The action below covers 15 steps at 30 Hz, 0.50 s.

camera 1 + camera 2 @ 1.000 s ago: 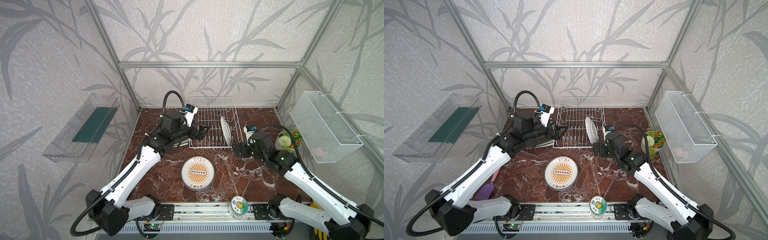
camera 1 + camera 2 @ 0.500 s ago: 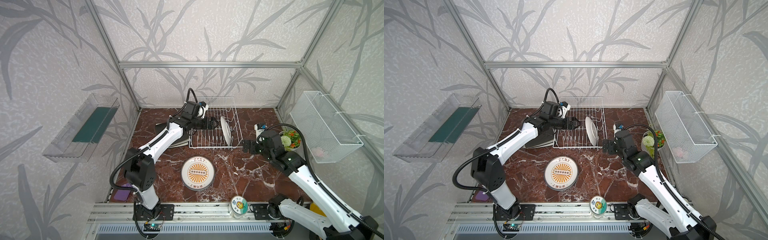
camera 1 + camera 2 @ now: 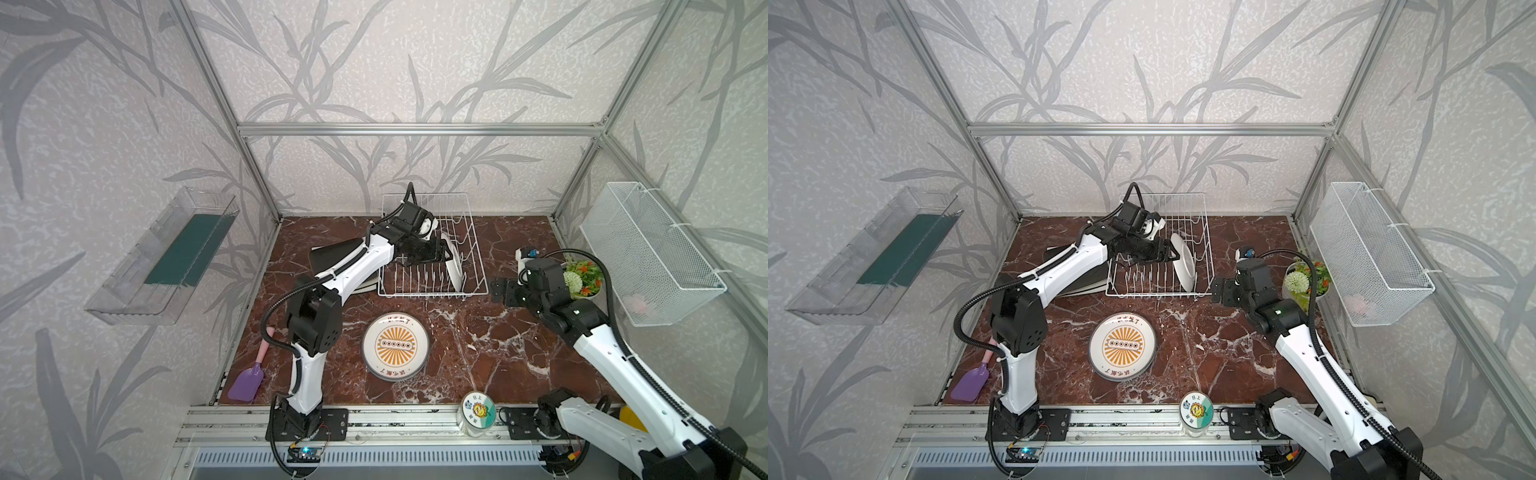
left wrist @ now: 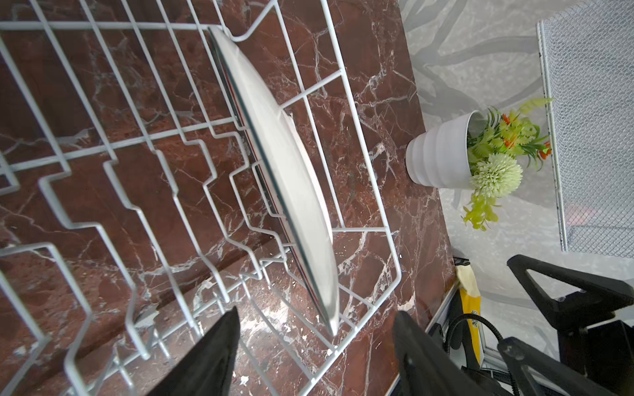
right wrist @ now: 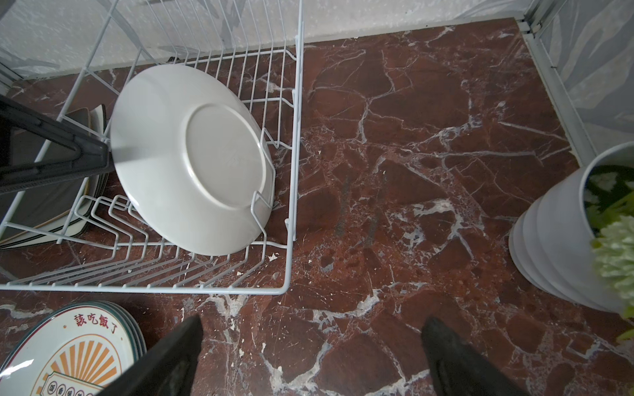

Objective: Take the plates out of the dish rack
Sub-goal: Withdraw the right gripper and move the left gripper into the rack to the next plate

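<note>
One round white plate (image 3: 1185, 266) stands in the dish rack (image 3: 1158, 295)'s right-end slot; left jaws, apart, flank its rim and must close before lifting; right jaws hang apart beside the rack.

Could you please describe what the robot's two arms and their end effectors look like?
Both the left arm and right arm have white link shells and black joint housings, each with a black corrugated cable. The left end effector and right end effector are black, with flat tapered fingers; a small green light shows on the right arm.
</note>
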Available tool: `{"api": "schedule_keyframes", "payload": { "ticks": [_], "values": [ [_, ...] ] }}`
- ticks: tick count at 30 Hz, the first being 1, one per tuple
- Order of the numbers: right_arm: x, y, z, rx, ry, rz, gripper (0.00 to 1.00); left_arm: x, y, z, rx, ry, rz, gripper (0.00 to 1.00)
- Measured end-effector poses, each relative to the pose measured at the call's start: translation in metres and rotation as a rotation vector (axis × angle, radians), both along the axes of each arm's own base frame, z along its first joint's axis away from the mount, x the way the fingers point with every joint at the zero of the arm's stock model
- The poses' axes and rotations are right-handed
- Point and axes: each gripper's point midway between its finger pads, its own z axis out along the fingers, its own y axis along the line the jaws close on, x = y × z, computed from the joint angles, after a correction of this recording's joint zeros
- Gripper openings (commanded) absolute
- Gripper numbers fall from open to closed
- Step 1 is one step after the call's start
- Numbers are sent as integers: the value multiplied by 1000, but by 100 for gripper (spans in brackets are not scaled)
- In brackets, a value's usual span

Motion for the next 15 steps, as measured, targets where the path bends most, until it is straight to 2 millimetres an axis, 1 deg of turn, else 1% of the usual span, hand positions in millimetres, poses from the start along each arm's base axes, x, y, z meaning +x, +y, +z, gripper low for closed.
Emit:
{"api": "schedule_keyframes", "payload": {
  "ticks": [2,8,11,15],
  "values": [
    [1,-1,-2,6,10,-9,99,0,-3,-4,12,15,-3,59],
    [2,-3,-4,31,23,-29,99,10,-10,-11,43,27,0,51],
    [3,-4,-3,38,23,-33,99,12,-12,-16,49,42,9,43],
    [3,-4,-4,51,26,-42,99,13,-15,-18,43,56,22,39]
  ]
}}
